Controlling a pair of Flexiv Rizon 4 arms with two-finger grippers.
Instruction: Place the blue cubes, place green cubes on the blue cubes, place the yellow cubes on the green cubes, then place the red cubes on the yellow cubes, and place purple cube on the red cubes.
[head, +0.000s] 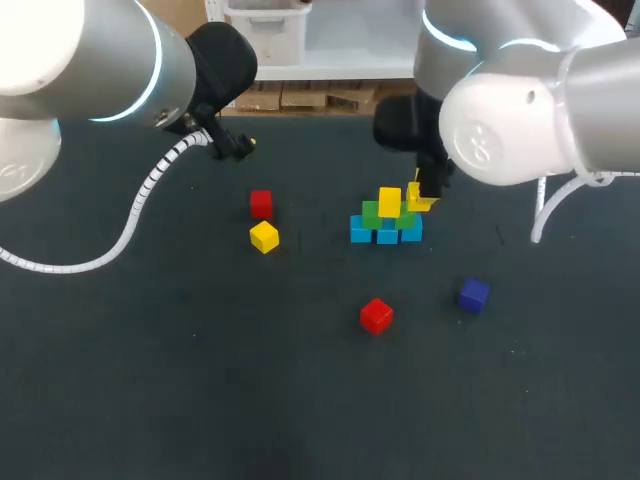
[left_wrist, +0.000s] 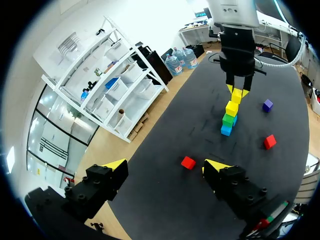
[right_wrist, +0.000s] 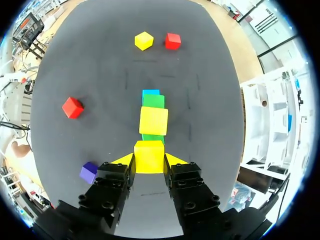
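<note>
A pyramid stands mid-table: blue cubes (head: 387, 235) at the base, green cubes (head: 372, 213) on them, one yellow cube (head: 390, 201) on the green. My right gripper (head: 422, 198) hangs over the pyramid's right side, shut on a second yellow cube (right_wrist: 149, 156) just above a green cube (right_wrist: 152, 137). Loose on the table lie a third yellow cube (head: 264, 237), two red cubes (head: 261, 203) (head: 376, 315) and a purple cube (head: 473, 294). My left gripper (head: 235, 143) hovers open and empty at the back left, far from the pyramid (left_wrist: 229, 117).
The dark table (head: 150, 380) reaches to a back edge by my left gripper. In the left wrist view a red cube (left_wrist: 188, 162) lies just ahead of the open fingers (left_wrist: 215, 166), and my right arm (left_wrist: 237, 45) stands over the stack.
</note>
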